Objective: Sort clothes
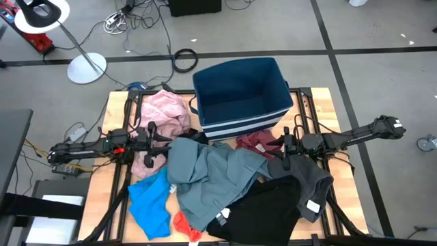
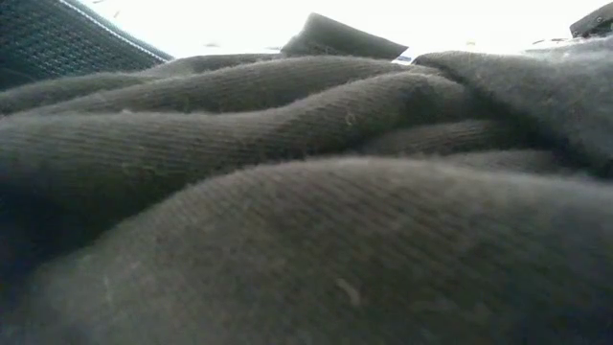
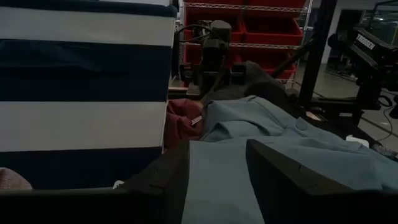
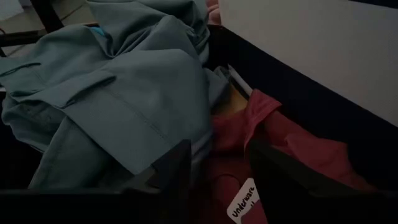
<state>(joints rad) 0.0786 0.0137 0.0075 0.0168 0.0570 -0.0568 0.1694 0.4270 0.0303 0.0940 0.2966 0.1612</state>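
Seven or so garments lie heaped on the wooden table in front of the navy striped bin, which looks empty, so sorting has barely begun, I'd judge. Pink garment at the bin's left corner, maroon piece just below the bin, grey-blue shirt spread over the middle, bright blue piece and small red sock at the front left, black garment and dark grey one at the front right. Arms come in low from either side, probably poised to pick from the heap.

Left gripper hangs just over the grey-blue shirt, fingers spread, nothing between them. Right gripper sits at the maroon piece beside the shirt's edge, fingers apart, pinching nothing; contact with the cloth can't be told. A white label on the maroon piece reads "Underwear".
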